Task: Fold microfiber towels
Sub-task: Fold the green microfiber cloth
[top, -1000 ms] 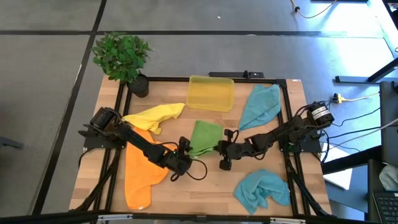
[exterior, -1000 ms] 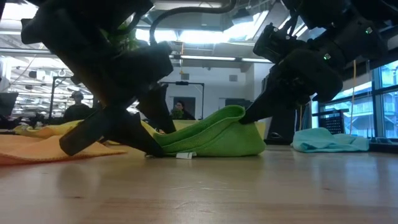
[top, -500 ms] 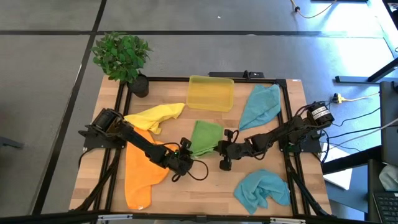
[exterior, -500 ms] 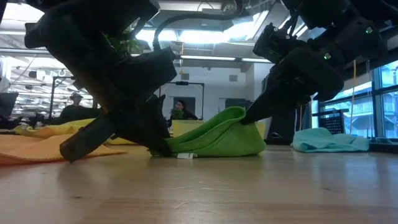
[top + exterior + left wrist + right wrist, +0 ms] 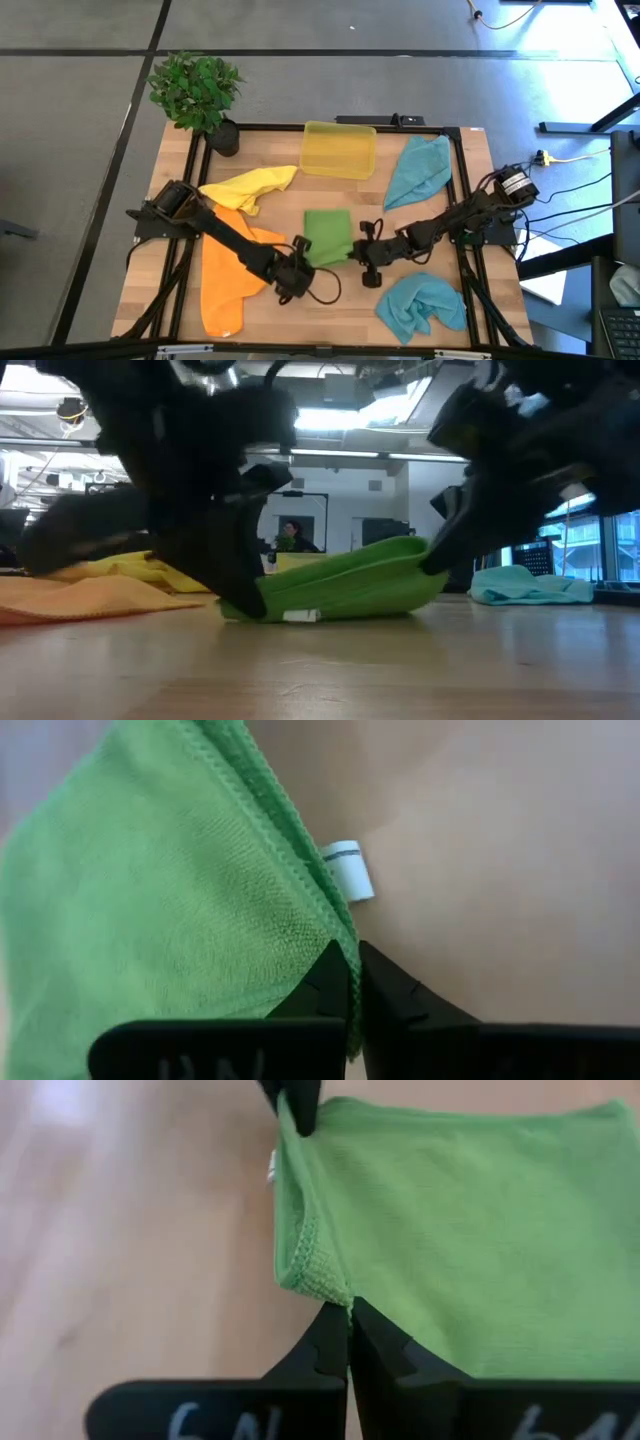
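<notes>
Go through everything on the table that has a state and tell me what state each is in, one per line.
Green towel: partly folded, pinched at two near corners.
Left end effector: shut on green towel.
Right end effector: shut on green towel.
Orange towel: spread out, unfolded.
Yellow towel: crumpled.
Far teal towel: loosely laid, unfolded.
Near teal towel: crumpled.
Yellow bin: upright.

Green towel (image 5: 327, 237): solid bright green, with a small white tag (image 5: 348, 870) carrying a thin dark stripe. Orange towel (image 5: 228, 280): plain orange. Yellow towel (image 5: 250, 185): plain yellow. Two teal-blue towels (image 5: 417, 170) (image 5: 423, 305): plain light teal-blue. Bin (image 5: 339, 150): translucent yellow. Table (image 5: 345, 320): light wood grain with black frame. Potted plant (image 5: 196, 91): dark green leaves, black pot.
</notes>
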`<state>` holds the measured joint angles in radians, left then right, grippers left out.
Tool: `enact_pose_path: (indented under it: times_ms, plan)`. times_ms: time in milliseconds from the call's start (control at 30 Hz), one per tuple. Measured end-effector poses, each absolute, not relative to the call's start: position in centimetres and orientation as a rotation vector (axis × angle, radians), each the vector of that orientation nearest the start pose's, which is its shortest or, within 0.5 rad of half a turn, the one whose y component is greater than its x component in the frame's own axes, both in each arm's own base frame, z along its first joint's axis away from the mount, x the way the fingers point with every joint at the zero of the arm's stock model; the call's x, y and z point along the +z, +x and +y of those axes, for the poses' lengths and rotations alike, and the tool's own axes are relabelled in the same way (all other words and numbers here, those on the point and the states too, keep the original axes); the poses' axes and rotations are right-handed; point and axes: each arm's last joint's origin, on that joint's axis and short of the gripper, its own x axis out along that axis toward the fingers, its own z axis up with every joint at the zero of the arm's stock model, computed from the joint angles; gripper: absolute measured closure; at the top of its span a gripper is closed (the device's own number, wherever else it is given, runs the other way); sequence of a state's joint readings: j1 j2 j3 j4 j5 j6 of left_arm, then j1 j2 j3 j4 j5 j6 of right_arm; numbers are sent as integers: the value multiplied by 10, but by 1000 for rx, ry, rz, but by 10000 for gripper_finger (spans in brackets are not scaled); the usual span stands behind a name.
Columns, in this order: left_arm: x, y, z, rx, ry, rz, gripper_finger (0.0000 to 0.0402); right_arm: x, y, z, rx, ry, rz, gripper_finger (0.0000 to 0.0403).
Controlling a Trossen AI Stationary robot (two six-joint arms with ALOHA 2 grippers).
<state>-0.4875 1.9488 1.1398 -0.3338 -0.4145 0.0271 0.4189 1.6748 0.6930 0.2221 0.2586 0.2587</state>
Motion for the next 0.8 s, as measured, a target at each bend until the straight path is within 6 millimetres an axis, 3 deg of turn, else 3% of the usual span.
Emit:
enact_pose_path:
  times_ms: [167,333,567,800]
  plan:
    - [142,335,-183,-173,465,991,401,132,275,132,110,17,712,402]
    - [160,336,-187,-205,448,981,401,133,274,134,105,40,697,402]
    - [180,341,-168,-235,391,969,401,138,283,127,58,53,670,402]
    - [169,347,-140,-267,333,1014,401,137,289,108,-36,75,674,402]
